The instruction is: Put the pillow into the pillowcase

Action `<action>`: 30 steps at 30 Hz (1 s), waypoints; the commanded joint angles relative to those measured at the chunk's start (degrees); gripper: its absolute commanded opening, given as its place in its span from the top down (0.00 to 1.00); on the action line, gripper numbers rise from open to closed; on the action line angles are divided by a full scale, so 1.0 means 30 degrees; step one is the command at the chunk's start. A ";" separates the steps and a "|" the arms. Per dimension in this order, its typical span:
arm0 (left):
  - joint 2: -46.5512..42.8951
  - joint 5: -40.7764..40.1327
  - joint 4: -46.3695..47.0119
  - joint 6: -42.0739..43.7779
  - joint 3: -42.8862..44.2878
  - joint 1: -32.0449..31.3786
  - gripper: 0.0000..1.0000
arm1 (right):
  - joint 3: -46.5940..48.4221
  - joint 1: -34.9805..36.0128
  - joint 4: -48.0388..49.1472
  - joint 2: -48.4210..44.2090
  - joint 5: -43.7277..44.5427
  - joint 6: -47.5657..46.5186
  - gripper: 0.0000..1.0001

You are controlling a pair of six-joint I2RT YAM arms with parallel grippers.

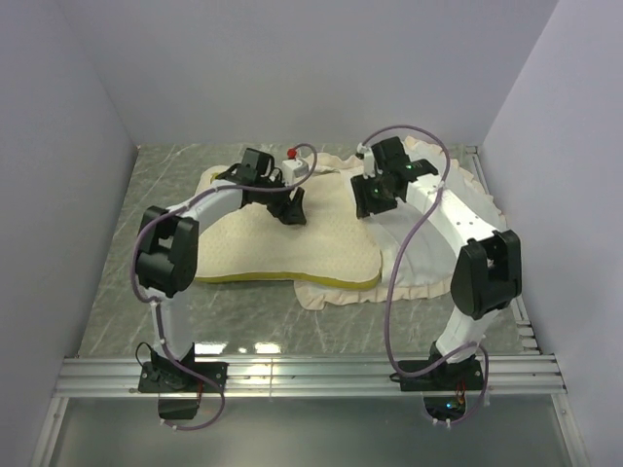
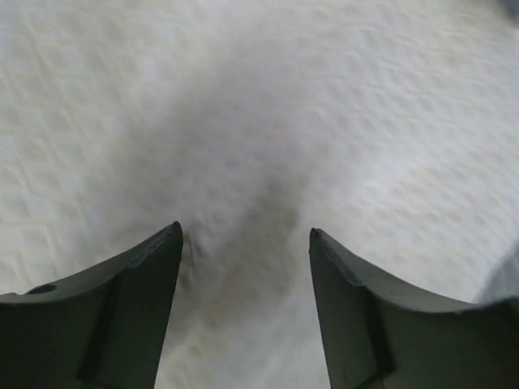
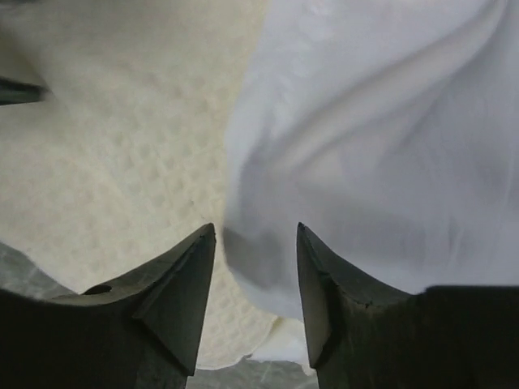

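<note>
**Pillow under my end effectors, pillowcase to the right**

The pillow [image 1: 292, 248] lies flat on the worktop [image 1: 136, 224], its dimpled cream face up and its brighter yellow edge band turned toward my bases. My left end effector [image 1: 292, 209] points down right over its far part. In my left wrist view the two fingers [image 2: 122, 308] stand apart with nothing between them, only the dimpled pillow surface [image 2: 259, 97] below.

My right end effector [image 1: 368, 202] hangs just beside the left one, at the pillow's right edge. Its fingers [image 3: 162, 308] are also parted and grip nothing. Under them, the pillow [image 3: 113, 162] lies to the left and the white pillowcase [image 3: 381, 121] bunches in folds to the right.

Beyond my right end effector the pillowcase [image 1: 443, 209] spreads out under my right arm. Its ruffled cream trim shows along the near edge, below the pillow.
</note>
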 commanded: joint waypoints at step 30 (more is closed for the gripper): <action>-0.4132 0.1384 -0.0368 1.1270 -0.4445 -0.5566 0.01 | -0.8943 -0.2684 0.1575 -0.2695 0.1022 0.0619 0.54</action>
